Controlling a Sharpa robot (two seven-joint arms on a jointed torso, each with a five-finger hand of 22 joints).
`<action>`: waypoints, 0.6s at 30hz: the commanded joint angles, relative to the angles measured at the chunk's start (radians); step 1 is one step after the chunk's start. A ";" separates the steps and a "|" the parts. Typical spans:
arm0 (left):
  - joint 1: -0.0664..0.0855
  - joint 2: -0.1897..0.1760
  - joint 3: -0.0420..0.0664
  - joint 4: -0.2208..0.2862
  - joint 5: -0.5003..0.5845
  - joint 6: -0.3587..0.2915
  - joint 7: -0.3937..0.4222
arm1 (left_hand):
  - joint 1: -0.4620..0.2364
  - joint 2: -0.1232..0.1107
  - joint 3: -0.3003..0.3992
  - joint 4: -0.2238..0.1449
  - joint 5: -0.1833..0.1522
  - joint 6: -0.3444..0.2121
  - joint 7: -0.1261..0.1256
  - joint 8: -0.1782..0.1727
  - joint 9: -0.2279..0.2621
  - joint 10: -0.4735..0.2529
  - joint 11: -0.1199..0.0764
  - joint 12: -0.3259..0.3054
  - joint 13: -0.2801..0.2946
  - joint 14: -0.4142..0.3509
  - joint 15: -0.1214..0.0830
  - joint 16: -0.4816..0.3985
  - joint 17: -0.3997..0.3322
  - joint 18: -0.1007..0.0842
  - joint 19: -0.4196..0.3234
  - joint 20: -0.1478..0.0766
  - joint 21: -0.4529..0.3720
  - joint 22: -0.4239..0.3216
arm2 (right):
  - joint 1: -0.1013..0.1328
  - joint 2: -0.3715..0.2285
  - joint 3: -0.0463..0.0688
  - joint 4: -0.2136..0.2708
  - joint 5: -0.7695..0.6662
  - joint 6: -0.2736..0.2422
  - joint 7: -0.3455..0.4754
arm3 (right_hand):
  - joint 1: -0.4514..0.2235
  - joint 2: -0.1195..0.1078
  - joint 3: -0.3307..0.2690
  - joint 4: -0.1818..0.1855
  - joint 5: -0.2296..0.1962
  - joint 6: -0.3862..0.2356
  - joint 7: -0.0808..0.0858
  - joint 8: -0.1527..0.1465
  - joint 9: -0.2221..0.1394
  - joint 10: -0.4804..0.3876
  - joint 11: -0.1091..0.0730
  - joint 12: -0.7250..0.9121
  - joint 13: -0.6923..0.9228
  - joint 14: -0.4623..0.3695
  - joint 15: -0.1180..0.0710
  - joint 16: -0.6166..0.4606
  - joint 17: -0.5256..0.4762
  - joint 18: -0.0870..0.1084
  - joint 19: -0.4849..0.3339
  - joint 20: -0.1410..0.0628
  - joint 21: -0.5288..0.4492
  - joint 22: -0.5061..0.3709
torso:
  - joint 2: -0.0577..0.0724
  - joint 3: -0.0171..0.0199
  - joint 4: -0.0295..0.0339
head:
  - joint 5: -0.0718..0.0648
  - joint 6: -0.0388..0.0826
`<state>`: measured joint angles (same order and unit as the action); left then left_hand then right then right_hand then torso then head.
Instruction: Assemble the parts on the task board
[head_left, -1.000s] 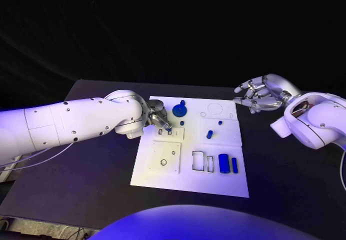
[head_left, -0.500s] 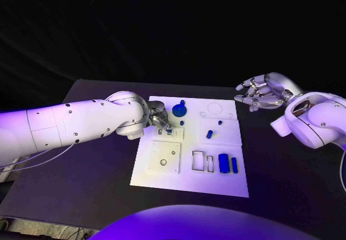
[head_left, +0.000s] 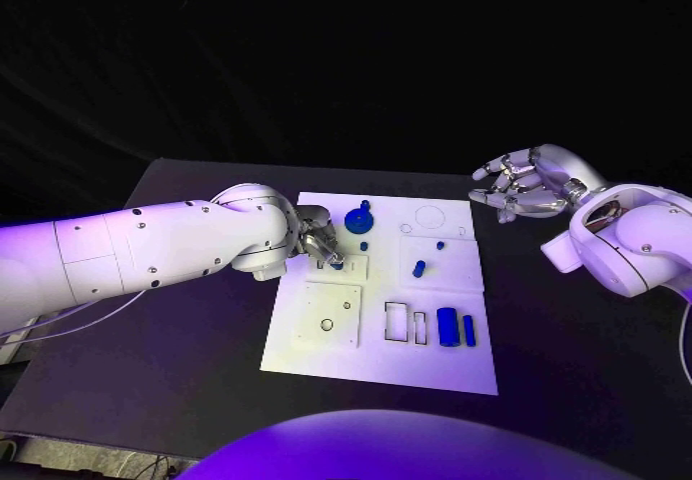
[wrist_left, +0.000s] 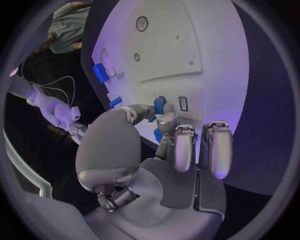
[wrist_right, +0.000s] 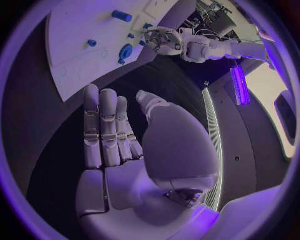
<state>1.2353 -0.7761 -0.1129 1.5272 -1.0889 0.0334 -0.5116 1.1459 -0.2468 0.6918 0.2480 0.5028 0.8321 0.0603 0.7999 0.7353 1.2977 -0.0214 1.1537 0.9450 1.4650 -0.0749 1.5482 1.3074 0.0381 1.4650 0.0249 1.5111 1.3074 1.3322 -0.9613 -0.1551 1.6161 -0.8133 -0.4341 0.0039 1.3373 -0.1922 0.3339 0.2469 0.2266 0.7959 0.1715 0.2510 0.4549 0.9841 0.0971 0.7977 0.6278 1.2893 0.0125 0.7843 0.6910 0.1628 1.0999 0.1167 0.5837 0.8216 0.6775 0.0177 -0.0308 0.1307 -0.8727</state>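
The white task board (head_left: 378, 365) lies mid-table. My left hand (head_left: 320, 245) hovers over its far left corner, at a small slotted plate (head_left: 351, 268). In the left wrist view my left hand (wrist_left: 169, 145) pinches a small blue part (wrist_left: 159, 104) between thumb and fingertip, close to a slot (wrist_left: 183, 103). My right hand (head_left: 519, 190) hangs open above the table off the board's far right corner, fingers spread and holding nothing. The right wrist view shows the same hand (wrist_right: 119, 135) with an empty palm.
On the board are a blue disc part (head_left: 359, 220), three small blue pegs (head_left: 418, 268), two blue blocks (head_left: 449, 327) beside two rectangular slots (head_left: 397, 322), and a square plate with a hole (head_left: 330, 313). Bare black table (head_left: 173, 350) surrounds the board.
My left hand has shifted only slightly over the slotted plate, still holding the blue part. The right hand has barely moved.
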 joint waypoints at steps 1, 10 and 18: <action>-0.001 0.001 0.000 0.001 -0.012 0.050 0.001 | -0.003 0.002 0.234 -0.227 0.009 0.008 -0.002 0.005 0.001 0.003 0.000 -0.006 -0.002 0.097 -0.007 0.006 0.232 -0.008 0.041 -0.005 0.005 0.119 | -0.001 0.000 0.000 -0.001 0.002 0.005 0.011 | 0.008 -0.002 0.000 0.008 0.003 0.001 0.004 0.003 0.001 -0.026 -0.006 -0.007 -0.003 -0.004 0.001 -0.010 -0.002 0.020 0.008 0.002 -0.007 -0.004 | 0.000 0.0002 0.0003 | 0.000 0.000; -0.002 0.002 0.000 -0.001 -0.014 0.058 0.001 | -0.006 0.001 0.235 -0.227 0.020 0.009 -0.003 0.005 0.004 0.003 -0.001 -0.009 -0.006 0.097 -0.008 0.007 0.232 -0.008 0.040 -0.006 0.005 0.119 | -0.002 0.000 0.000 -0.002 0.003 0.005 0.012 | 0.011 -0.003 -0.005 0.012 0.004 -0.006 0.007 0.005 0.003 -0.036 -0.003 -0.015 -0.021 -0.009 0.004 -0.042 -0.003 0.019 0.011 0.004 -0.033 -0.024 | 0.000 0.0011 -0.0014 | 0.001 0.000; -0.002 0.007 0.000 -0.005 -0.012 0.055 0.000 | -0.013 0.002 0.232 -0.223 0.025 0.010 -0.003 0.006 0.007 0.007 -0.001 -0.006 -0.003 0.097 -0.008 0.006 0.232 -0.008 0.041 -0.006 0.005 0.119 | -0.002 -0.001 0.000 -0.002 0.003 0.004 0.012 | 0.014 -0.003 -0.007 0.014 0.004 -0.010 0.009 0.007 0.003 -0.042 -0.001 -0.019 -0.030 -0.013 0.007 -0.059 -0.003 0.019 0.010 0.006 -0.048 -0.034 | 0.000 0.0016 -0.0008 | -0.001 0.000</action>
<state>1.2361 -0.7736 -0.1112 1.5211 -1.0979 0.0639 -0.5122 1.1373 -0.2486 0.6944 0.2506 0.5260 0.8357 0.0574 0.7998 0.7429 1.2976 -0.0213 1.1499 0.9404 1.4650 -0.0748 1.5482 1.3073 0.0382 1.4650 0.0249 1.5111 1.3074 1.3310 -0.9619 -0.1551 1.6142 -0.8099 -0.4340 0.0054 1.3413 -0.1962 0.3270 0.2538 0.2266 0.7821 0.1744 0.2549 0.4573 0.9678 0.0983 0.7836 0.5989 1.2821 0.0197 0.7301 0.6898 0.1628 1.1035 0.1202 0.5429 0.7882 0.6775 0.0190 -0.0317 0.1302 -0.8728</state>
